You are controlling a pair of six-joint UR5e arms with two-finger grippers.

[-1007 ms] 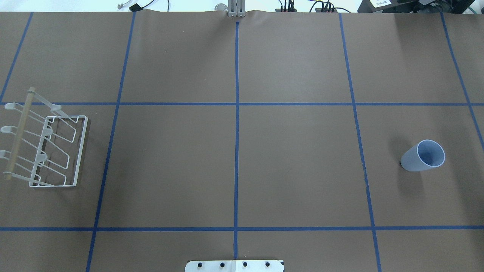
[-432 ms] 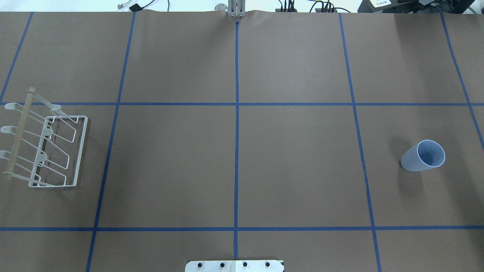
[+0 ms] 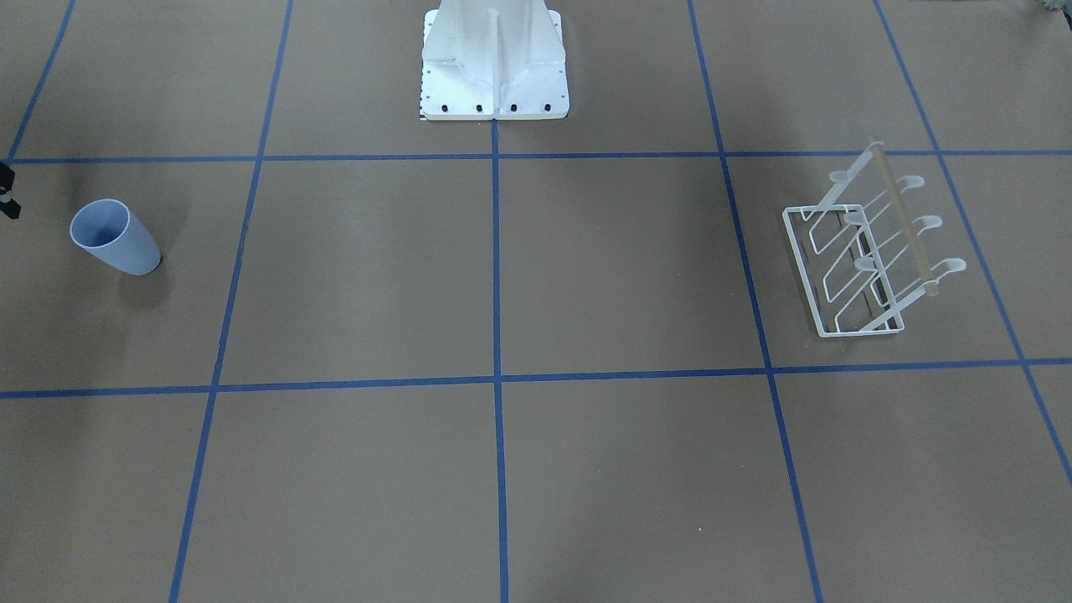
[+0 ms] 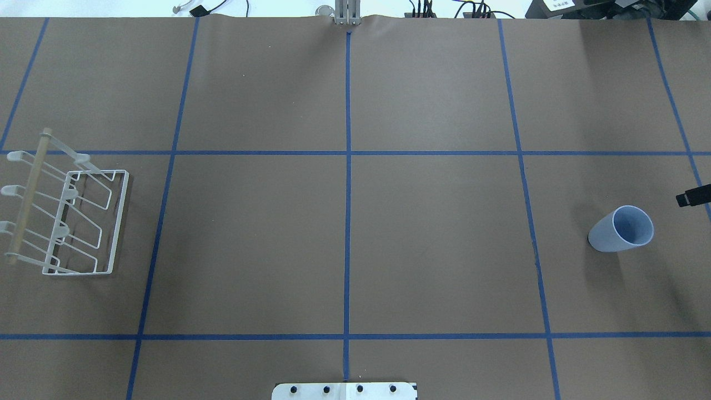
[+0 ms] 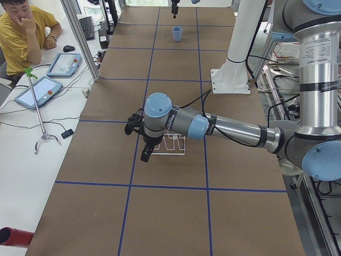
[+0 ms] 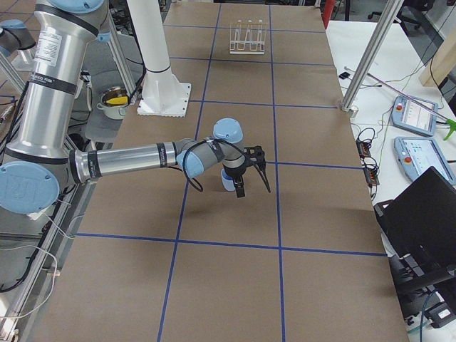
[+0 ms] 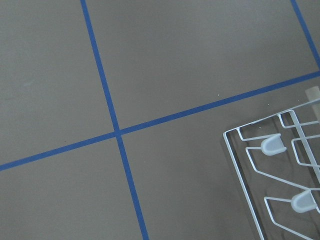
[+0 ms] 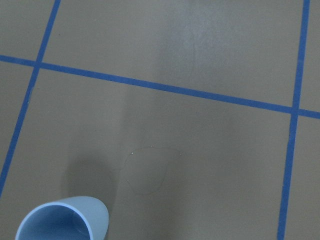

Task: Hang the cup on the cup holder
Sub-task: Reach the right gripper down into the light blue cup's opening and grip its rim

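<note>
The light blue cup (image 4: pixel 621 229) stands upright, mouth up, on the right side of the table; it also shows in the front view (image 3: pixel 115 237) and in the right wrist view (image 8: pixel 65 220). The white wire cup holder (image 4: pixel 66 216) with its wooden rod stands at the far left, also in the front view (image 3: pixel 871 260) and the left wrist view (image 7: pixel 280 175). My right gripper (image 6: pixel 253 187) hovers beside the cup with its fingers spread and empty; only its tip (image 4: pixel 693 196) shows overhead. My left gripper (image 5: pixel 143 149) hangs beside the rack; it is open.
Brown paper with blue tape grid lines (image 4: pixel 348 222) covers the table. The robot's white base plate (image 4: pixel 344 391) sits at the near middle edge. Cables and devices (image 4: pixel 477 8) lie beyond the far edge. An operator (image 5: pixel 24 32) sits at the side desk.
The right gripper's black tip has come into the overhead view at the right edge, above the cup. The cup and the rack have not moved.
</note>
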